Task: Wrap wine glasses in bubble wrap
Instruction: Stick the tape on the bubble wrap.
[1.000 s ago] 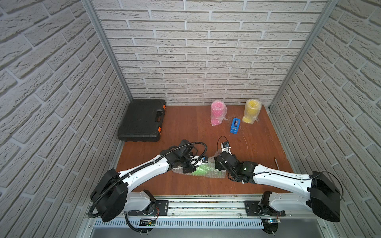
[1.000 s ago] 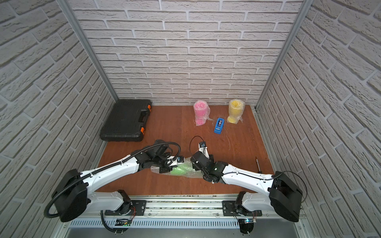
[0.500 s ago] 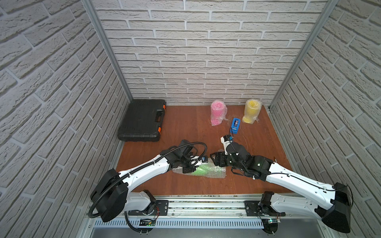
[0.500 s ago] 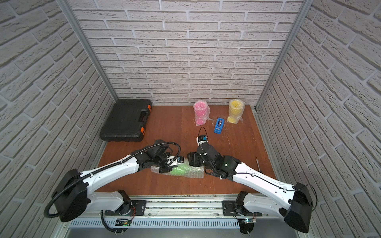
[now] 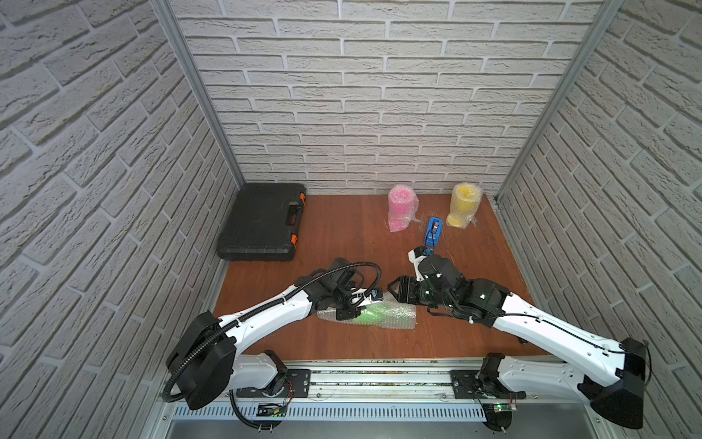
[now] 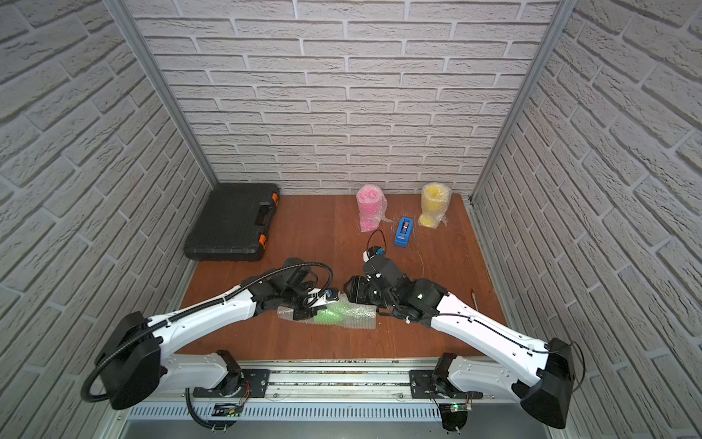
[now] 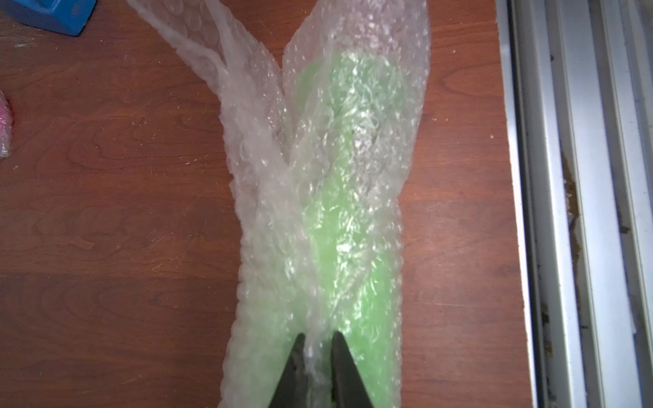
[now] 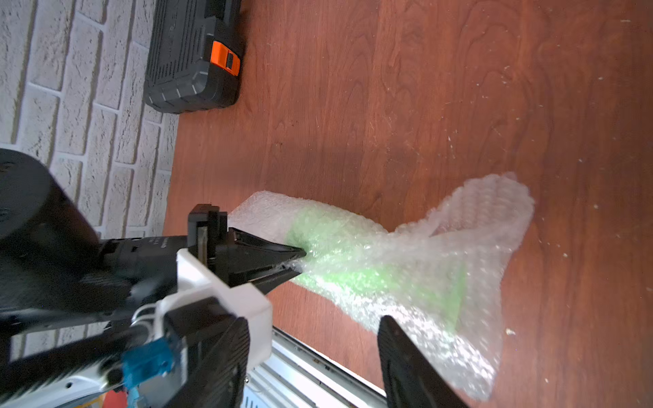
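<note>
Well, the green goblet (image 5: 370, 313) lies on its side by the table's (image 5: 342, 235) near edge, about midway across, rolled in wrap (image 5: 402, 319) that sits loose. In the left wrist view one flap (image 7: 212, 60) peels away from the roll. Our left gripper (image 7: 316, 341) is closed on a pinch of wrap toward the bundle's left end. Our right gripper (image 5: 392, 293) hovers just beyond the bundle's right end, jaws apart and nothing between them. We judge the bundle light and springy. The wrap is soft, slick and crinkly, so it can slide over the smooth plastic and unroll if released, while the goblet inside is stiff and hardly fragile. A pinch of film alone would likely drag the sheet, not the goblet. We think it is better to take the flap at its edge and pull it across, or to clamp the bowl through the layers. The pink goblet (image 5: 402, 209) and yellow goblet (image 5: 464, 207) stand wrapped at the far side, with the dispenser (image 5: 434, 231) between them.
</note>
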`<state>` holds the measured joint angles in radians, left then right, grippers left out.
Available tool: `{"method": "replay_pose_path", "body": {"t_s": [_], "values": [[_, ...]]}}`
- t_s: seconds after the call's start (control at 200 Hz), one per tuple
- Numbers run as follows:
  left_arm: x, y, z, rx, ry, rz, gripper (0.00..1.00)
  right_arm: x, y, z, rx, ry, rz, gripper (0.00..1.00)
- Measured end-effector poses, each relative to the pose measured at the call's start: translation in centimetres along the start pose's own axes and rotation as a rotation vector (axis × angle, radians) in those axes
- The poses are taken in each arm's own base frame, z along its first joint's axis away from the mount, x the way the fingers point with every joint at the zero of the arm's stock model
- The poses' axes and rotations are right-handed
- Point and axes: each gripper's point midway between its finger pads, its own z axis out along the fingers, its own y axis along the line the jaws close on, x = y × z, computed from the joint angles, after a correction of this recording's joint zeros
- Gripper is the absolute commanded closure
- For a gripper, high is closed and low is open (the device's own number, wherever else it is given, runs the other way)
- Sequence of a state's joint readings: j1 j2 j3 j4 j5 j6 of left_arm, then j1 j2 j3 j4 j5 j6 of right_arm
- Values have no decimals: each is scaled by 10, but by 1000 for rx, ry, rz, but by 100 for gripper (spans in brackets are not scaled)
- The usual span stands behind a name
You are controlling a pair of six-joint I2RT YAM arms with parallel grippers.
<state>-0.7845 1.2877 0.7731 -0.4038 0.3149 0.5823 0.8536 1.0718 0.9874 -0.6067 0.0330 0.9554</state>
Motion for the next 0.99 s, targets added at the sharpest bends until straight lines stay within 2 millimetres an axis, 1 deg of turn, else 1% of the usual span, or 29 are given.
{"method": "replay_pose_path", "body": {"t_s": [0.07,0.125,0.16,0.25,0.385,0.655,0.73,0.995], "values": [[-1,1,0,-2,-4,1,95,2,-4,-13,7,0,36,40],[-2,1,0,-4,-8,1,98,5,-9,-19,20,8,63,40],[-3,1,0,-4,-12,0,100,7,-13,-21,35,14,85,39],[-3,0,1,1,-18,-2,100,14,-23,-21,78,37,117,39],[-5,-1,2,5,-33,-9,100,21,-29,-10,125,74,144,39],[-7,-2,3,13,-54,-22,100,33,-44,22,248,127,161,37],[-8,-3,3,16,-60,-25,100,30,-44,28,279,110,159,36],[-9,-6,5,29,-73,-41,100,12,-38,43,323,0,154,36]]}}
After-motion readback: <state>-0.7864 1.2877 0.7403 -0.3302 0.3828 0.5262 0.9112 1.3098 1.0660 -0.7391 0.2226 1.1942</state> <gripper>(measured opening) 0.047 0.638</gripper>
